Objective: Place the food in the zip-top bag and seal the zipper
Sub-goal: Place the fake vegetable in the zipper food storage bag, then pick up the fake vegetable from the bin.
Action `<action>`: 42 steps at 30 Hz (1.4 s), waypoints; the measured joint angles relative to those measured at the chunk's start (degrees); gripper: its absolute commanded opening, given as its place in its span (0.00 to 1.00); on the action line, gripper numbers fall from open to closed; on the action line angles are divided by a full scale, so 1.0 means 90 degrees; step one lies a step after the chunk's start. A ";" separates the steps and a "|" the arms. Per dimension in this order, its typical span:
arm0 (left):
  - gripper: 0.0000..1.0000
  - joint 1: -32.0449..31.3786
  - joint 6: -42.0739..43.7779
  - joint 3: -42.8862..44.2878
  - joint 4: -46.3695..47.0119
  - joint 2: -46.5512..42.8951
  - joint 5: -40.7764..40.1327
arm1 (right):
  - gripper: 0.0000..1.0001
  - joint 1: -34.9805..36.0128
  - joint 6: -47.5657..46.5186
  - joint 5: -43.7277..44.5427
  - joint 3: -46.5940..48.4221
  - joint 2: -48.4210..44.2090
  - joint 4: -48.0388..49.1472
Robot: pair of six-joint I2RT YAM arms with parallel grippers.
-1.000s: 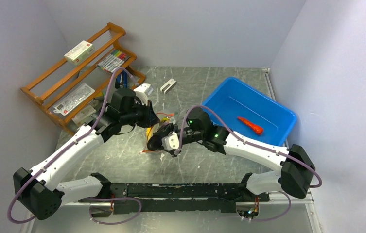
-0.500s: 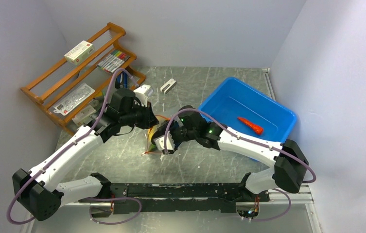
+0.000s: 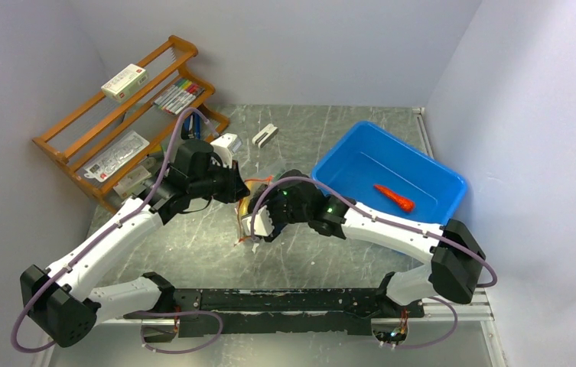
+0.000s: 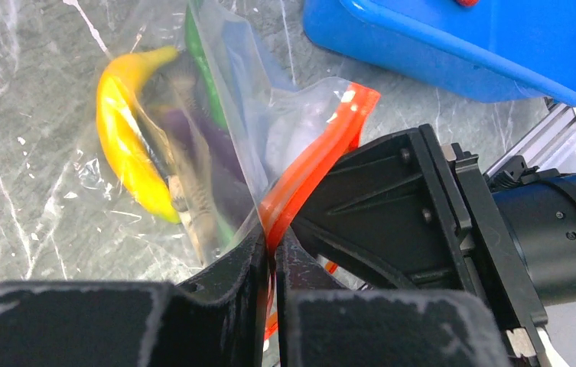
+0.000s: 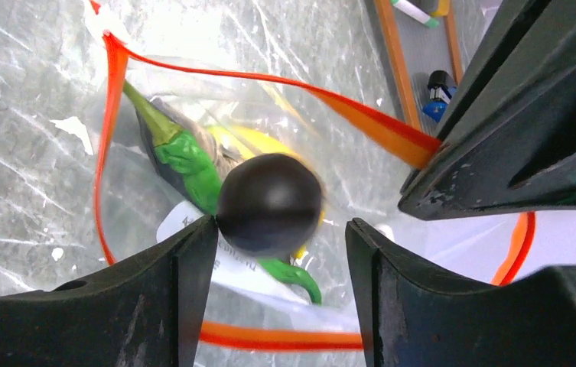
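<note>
Most food [image 4: 133, 153] lay in the unsealed zip-top bag [image 4: 232, 107], zipper [image 4: 319, 149] pinched by the left gripper [image 4: 271, 246]. The right gripper [image 5: 281, 229], spread wide, straddled the eggplant [image 5: 269, 202]; carrot [image 3: 394, 198] sat unbagged.

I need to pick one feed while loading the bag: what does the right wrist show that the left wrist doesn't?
Right wrist only: the zipper spread in an open loop, and the dark eggplant, blurred, between the right gripper's parted fingers over it. Left wrist only: the blue bin. Both: the left gripper clamped on the zipper, with the yellow piece and green pod inside the zip-top bag.
</note>
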 measured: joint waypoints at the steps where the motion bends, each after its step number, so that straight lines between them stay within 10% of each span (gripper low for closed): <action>1: 0.07 0.0000 0.0000 0.0000 0.0000 0.0002 -0.0002 | 0.65 0.0000 0.0015 0.0056 -0.0041 -0.0019 0.0022; 14: 0.07 0.0000 0.0007 0.0000 -0.0007 0.0097 -0.0051 | 0.63 0.0012 0.0590 0.0097 -0.0352 -0.0476 0.0075; 23: 0.07 0.0000 0.0187 -0.0022 -0.0056 0.0095 -0.0369 | 0.61 0.0024 0.3116 0.0095 -0.0374 -0.1530 0.0838; 42: 0.07 0.0000 0.0311 -0.0313 -0.0032 -0.0112 -0.0593 | 0.56 -0.0277 0.8340 0.4605 0.0743 -0.2125 -0.1064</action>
